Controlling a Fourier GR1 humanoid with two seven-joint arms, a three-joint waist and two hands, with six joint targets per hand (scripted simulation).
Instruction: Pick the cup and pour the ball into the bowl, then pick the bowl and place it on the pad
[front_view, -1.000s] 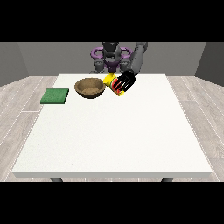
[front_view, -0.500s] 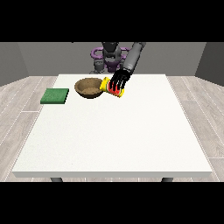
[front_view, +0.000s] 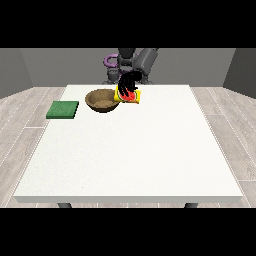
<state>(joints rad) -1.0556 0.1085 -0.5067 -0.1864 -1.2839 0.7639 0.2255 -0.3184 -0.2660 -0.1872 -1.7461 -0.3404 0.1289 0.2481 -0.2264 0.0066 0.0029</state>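
A black hand (front_view: 128, 85) near the view's centre reaches out from the robot at the far edge of a white table (front_view: 130, 150), its fingers wrapped around a yellow cup (front_view: 131, 95) that shows some red. The cup is tilted on its side, its left end just beside the right rim of a brown bowl (front_view: 102, 100). The ball is not visible on its own; whether it is inside the cup or already in the bowl cannot be told. The bowl sits near the far edge, a little left of centre. Further left, apart from the bowl, lies a flat green pad (front_view: 63, 110). The robot's other hand is not visible. The step in hand looks like the pour. To do it well, the cup's mouth should be brought over the bowl's hollow, not just beside its rim, before tipping further, so the ball lands inside and does not roll onto the table. The tilt should be slow, keeping the cup from knocking the bowl. Once the ball is in, the cup should be set down to the right, away from the bowl, leaving the way to the pad open.
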